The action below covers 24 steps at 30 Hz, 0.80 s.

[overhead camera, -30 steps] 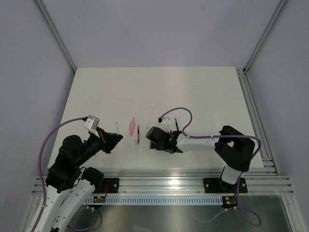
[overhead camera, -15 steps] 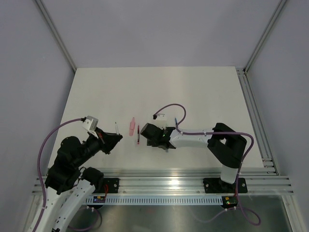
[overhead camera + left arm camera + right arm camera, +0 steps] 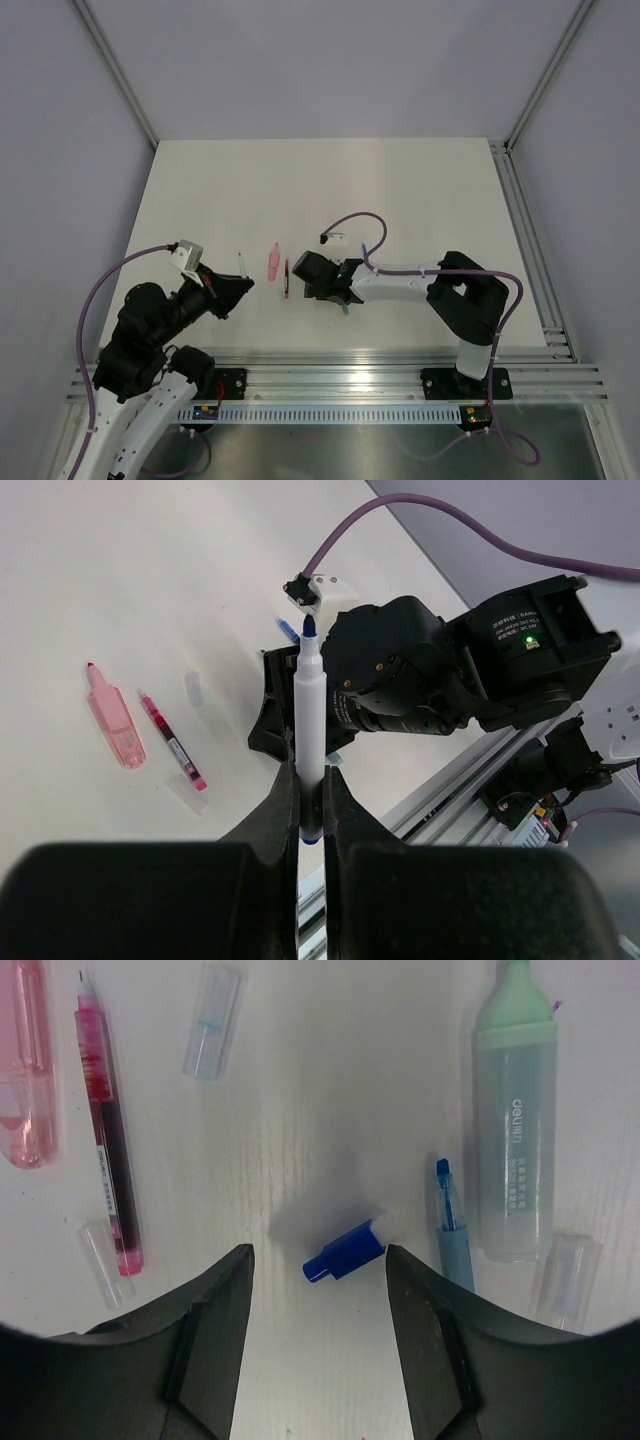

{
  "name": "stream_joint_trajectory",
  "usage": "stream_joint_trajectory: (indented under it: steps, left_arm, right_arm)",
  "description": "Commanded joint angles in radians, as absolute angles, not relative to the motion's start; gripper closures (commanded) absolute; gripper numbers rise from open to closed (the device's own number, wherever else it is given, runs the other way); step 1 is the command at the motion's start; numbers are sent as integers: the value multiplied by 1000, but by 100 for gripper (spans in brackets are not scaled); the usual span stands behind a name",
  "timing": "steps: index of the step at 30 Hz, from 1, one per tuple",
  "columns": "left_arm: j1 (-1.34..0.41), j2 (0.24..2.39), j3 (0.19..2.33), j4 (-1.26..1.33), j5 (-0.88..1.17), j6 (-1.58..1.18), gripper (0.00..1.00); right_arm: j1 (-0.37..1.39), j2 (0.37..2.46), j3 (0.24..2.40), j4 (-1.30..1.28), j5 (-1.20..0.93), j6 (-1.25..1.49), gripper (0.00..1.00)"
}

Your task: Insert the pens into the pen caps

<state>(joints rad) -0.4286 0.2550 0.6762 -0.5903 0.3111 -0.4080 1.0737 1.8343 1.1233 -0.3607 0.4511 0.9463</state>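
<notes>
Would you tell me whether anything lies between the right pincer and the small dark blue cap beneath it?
Nothing visible does. The right pincer is open, and the dark blue cap lies on bare table between its fingers; the thin blue pen and green highlighter lie off to one side.

Got the left arm (image 3: 150,330) folded back close to its base, left tool (image 3: 310,775) pinched tight on a pen (image 3: 309,700) that sticks out past the fingertips. Got the right arm (image 3: 400,282) stretched low and leftward over the bench (image 3: 300,180), elbow bent, wrist angled down, right tool (image 3: 318,1250) spread wide, hovering close above the surface
</notes>
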Motion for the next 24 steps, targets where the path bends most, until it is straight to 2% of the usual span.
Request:
stream_joint_trajectory:
  steps: [1, 5, 7, 12, 15, 20, 24]
  left_arm:
    - [-423, 265, 669, -545, 336, -388, 100]
    - [-423, 267, 669, -546, 336, -390, 100]
    - [-423, 273, 669, -543, 337, -390, 100]
    - [-423, 271, 669, -545, 337, -388, 100]
    - [-423, 272, 669, -543, 341, -388, 100]
    - [-423, 264, 669, -545, 337, -388, 100]
    - [-423, 255, 669, -545, 337, -388, 100]
  right_arm:
    - [1054, 1842, 1115, -305, 456, 934, 38]
    - [1045, 1862, 1141, -325, 465, 919, 43]
    - [1043, 1873, 1144, -331, 469, 913, 54]
    - [1043, 1901, 1177, -354, 456, 896, 62]
    - [1043, 1914, 1189, -367, 457, 885, 63]
    - [1045, 1919, 1204, -411, 454, 877, 71]
    - [1048, 1914, 1216, -454, 439, 859, 71]
